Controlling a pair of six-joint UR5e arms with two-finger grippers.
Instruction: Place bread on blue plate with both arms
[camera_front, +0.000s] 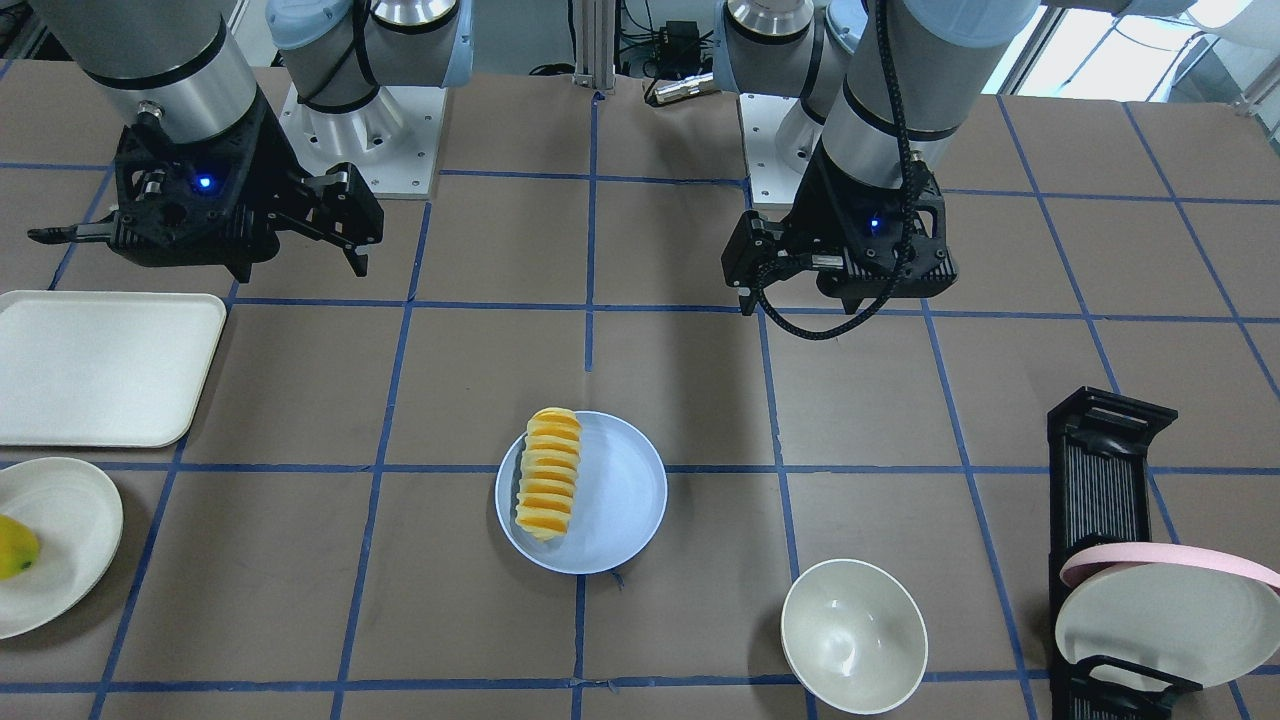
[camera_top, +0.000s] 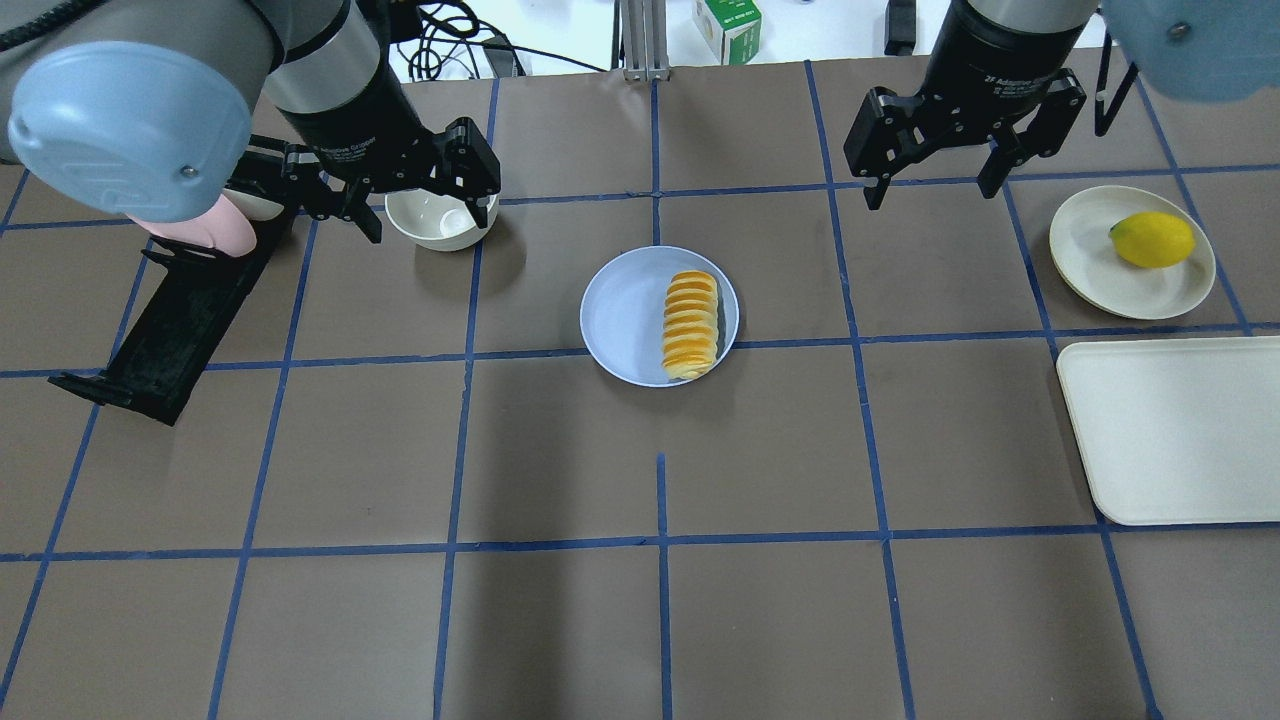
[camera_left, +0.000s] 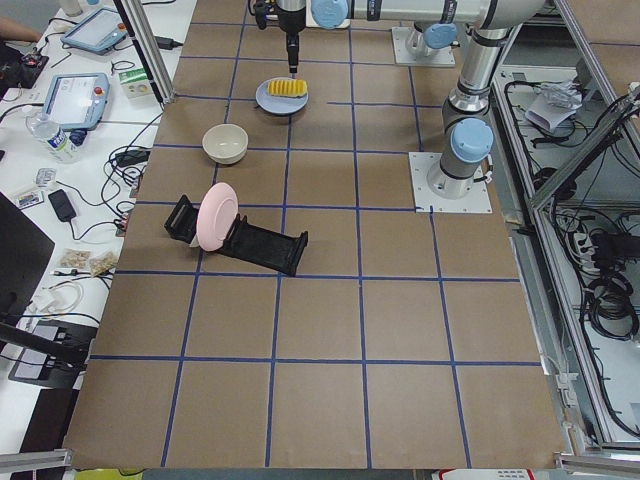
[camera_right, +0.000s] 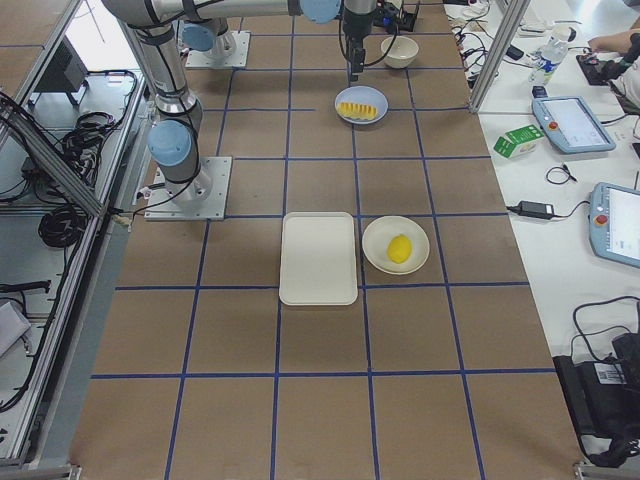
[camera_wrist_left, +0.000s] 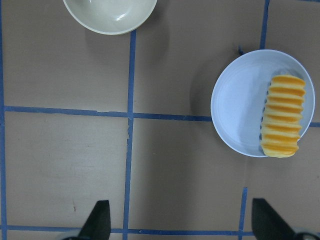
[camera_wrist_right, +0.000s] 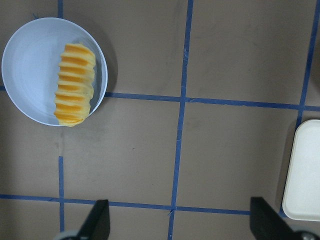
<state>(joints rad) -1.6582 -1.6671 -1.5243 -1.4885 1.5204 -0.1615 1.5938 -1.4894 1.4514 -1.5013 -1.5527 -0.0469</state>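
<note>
Brown paper-covered table (camera_top: 560, 620) ruled into squares by blue tape. Two silver-grey jointed arms with light blue joint caps hang above it: left arm (camera_top: 330, 80) and right arm (camera_top: 1010, 40). The left gripper (camera_wrist_left: 182, 222) and right gripper (camera_top: 931, 197), black two-finger units each showing a blue light, have their jaws spread wide with nothing between them; both are raised and well apart from the bread. On the robot's right lies a rectangular white tray with rounded corners (camera_top: 1170, 430); on its left, a long black slotted rack (camera_top: 170, 330) carries a pink plate and a cream plate (camera_front: 1160, 620) standing on edge. Near the table's middle sits the round, shallow, pale blue matte plate (camera_top: 625, 315), with a round white bowl (camera_front: 853, 635) near it on the robot's left. The bread (camera_top: 690, 325), a short ridged loaf of about eight overlapping slices, orange-yellow on the crests and pale cream at the edges, lies flat on the blue plate, off-centre toward the robot's right, one end reaching the rim.
</note>
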